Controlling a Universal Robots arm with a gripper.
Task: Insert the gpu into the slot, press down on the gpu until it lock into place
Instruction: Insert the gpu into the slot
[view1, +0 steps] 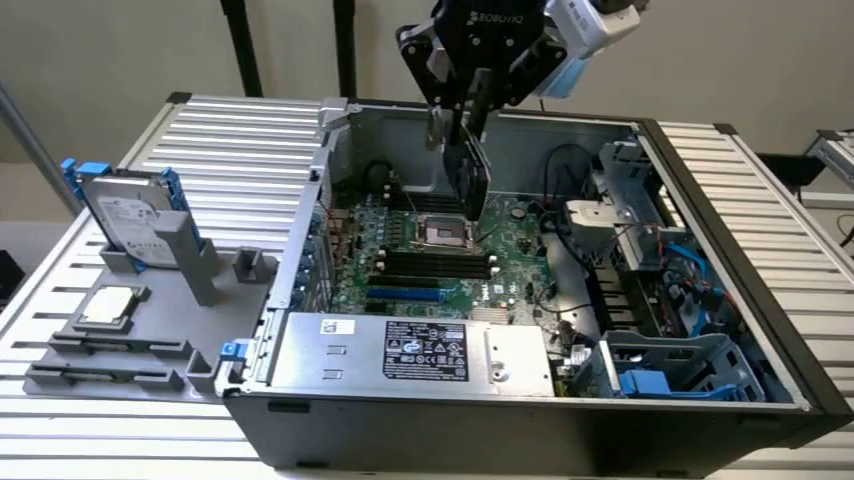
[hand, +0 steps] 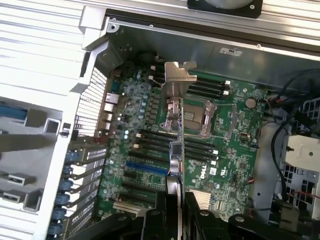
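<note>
Nearest to us in the exterior view, a slatted metal table (view1: 94, 440) is carrying one open computer case (view1: 534, 435) lying on its side. Just inside the case's front wall, one silver power box (view1: 334, 350) is sitting. To the exterior view's right of it, one grey cage (view1: 694, 360) with blue parts is standing. Outside the case, on the exterior view's left, one grey holder (view1: 220, 335) is bearing one loose chip (view1: 110, 305). Further back on the holder, one hard drive (view1: 127, 225) with blue rails is standing upright.

Behind the power box, one green board (view1: 514, 270) is lying flat. On it, one blue slot (view1: 403, 295) is lying bare, just beside the box. Beyond the slot, a bank of black memory strips (view1: 427, 262) is running parallel to it, lying between the slot and one square silver socket (view1: 445, 233). In the wrist view we are seeing a second bank on the socket's other side.

Farthest and highest, the gripper (view1: 465, 115) is hanging over the middle of the board and clamping narrowly on the one graphics card (view1: 467, 180). The card is hanging on edge, up off the board, over the socket and the strips. It is standing apart from the blue slot, and its silver end plate (hand: 177, 82) is pointing away from the gripper
</note>
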